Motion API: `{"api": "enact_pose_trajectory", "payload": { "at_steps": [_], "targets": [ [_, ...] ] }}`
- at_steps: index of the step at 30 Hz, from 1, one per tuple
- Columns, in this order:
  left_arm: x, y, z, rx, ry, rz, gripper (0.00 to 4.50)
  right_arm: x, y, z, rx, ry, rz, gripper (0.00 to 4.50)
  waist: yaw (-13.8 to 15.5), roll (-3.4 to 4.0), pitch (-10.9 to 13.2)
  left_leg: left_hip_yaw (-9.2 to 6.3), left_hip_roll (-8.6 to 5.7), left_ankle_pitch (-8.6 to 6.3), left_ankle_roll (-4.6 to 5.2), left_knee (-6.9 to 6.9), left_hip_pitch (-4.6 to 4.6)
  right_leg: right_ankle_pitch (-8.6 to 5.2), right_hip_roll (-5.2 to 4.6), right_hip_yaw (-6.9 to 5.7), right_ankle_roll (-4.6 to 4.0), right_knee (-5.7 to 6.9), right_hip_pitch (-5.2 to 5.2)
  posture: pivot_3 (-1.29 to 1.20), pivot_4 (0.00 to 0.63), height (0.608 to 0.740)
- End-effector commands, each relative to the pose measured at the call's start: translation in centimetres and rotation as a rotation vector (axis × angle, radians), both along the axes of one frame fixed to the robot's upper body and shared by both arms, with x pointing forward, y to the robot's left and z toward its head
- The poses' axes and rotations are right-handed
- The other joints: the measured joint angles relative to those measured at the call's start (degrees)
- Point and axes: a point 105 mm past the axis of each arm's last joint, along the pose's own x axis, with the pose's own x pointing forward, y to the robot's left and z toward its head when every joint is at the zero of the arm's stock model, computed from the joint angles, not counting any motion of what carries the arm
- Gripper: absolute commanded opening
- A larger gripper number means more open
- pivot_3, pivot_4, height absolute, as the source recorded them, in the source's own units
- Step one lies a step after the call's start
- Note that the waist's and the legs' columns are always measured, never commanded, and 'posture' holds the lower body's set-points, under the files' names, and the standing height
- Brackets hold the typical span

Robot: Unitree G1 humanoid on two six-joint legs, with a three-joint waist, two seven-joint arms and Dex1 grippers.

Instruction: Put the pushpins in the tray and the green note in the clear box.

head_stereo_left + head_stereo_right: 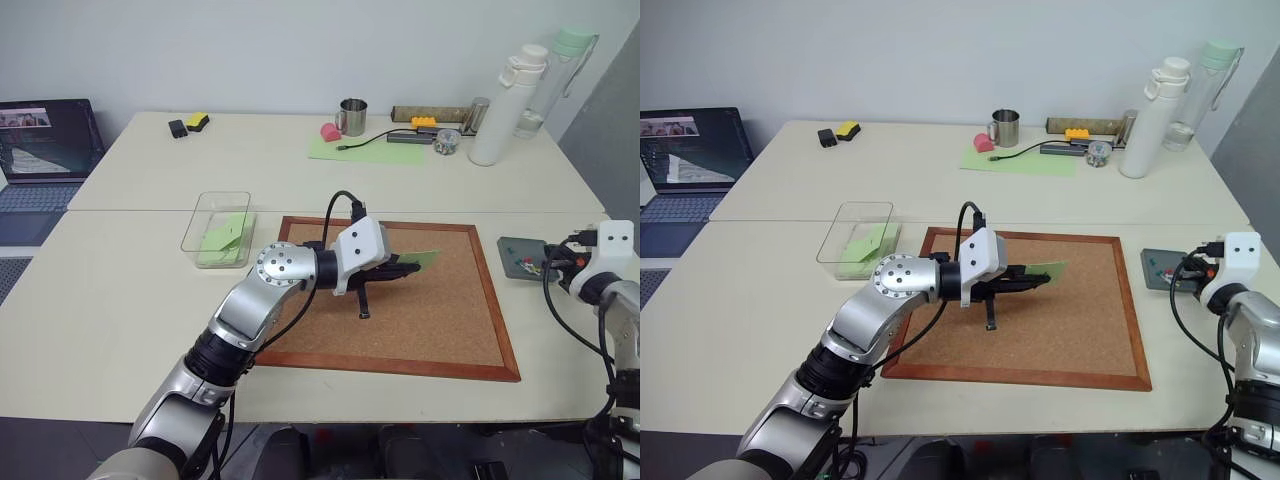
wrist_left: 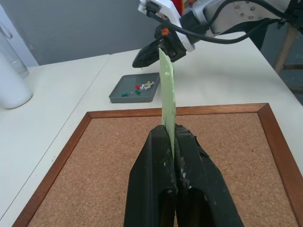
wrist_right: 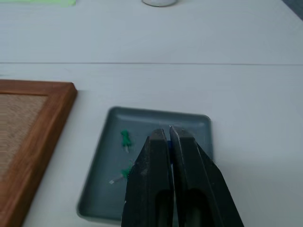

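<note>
The left hand (image 2: 171, 137) hangs over the cork board (image 1: 440, 330), its two black fingers pressed together on the green note (image 2: 167, 90). The note is pinched by one edge and sticks out past the fingertips, lifted clear of the cork.

Off the board's right side sits the tray (image 3: 156, 124) on the worktop (image 1: 120, 290), just beside the board's wooden frame but not touching it. The right hand (image 3: 169, 135) hovers right over the tray, fingers pressed together; whether anything tiny is caught between the tips I cannot tell. Loose pushpins (image 3: 125, 138) lie in the tray: green ones near the board-side wall, and from the left wrist view red, white and yellow ones as well.

The clear box (image 1: 217, 205) stands on the worktop just beyond the board's left far corner, apart from the frame, with green paper (image 1: 226, 240) already lying inside it.

On the far worktop are a pale green sheet (image 1: 365, 150), a metal mug (image 1: 352, 116), a white bottle (image 1: 505, 105) and a clear bottle with a green cap (image 1: 556, 75). An open laptop (image 1: 45, 150) sits at the far left.
</note>
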Motion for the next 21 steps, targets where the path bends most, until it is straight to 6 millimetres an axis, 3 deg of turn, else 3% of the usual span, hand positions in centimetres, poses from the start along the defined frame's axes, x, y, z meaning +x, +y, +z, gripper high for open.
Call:
{"api": "enact_pose_trajectory", "payload": {
  "at_steps": [1,3,6,17,21],
  "targets": [
    [-0.35,0.09,0.92,-0.020,-0.045,-0.014,0.04,0.68,-0.37,0.82,0.037,-0.032,0.013,0.00,0.12,0.00,0.00,0.00,0.02,0.00,0.00,0.01,-0.01,0.00,-0.02,0.00,0.00,-0.01,0.00,0.00,0.150,0.740],
    [-0.34,0.22,0.91,-0.014,-0.050,-0.010,0.04,0.93,-0.51,0.76,0.046,-0.030,0.014,0.00,0.15,0.01,0.01,0.01,0.04,0.00,0.00,0.01,-0.02,0.00,-0.08,0.01,0.00,-0.01,0.00,0.00,0.150,0.740],
    [-0.28,0.41,0.73,-0.010,-0.047,0.000,0.00,1.26,-0.69,0.46,0.035,-0.019,0.020,0.55,0.20,0.01,0.01,0.01,0.04,0.00,0.01,0.05,-0.02,0.01,-0.10,0.01,0.02,-0.01,0.01,0.00,0.150,0.740],
    [-0.01,0.68,0.90,-0.015,-0.049,0.018,0.00,1.17,-0.86,0.75,0.020,-0.033,0.028,3.33,0.20,0.02,0.01,-0.01,0.06,0.00,0.00,0.04,-0.03,0.01,-0.09,-0.01,0.02,0.00,0.01,0.00,0.150,0.740],
    [0.18,0.68,0.98,-0.014,-0.052,0.019,0.00,0.95,-1.06,0.58,0.009,-0.027,0.027,4.12,0.20,0.02,0.01,-0.01,0.06,0.00,0.00,0.04,-0.03,0.01,-0.09,-0.01,0.02,0.00,0.01,0.00,0.150,0.740]
  ]
}}
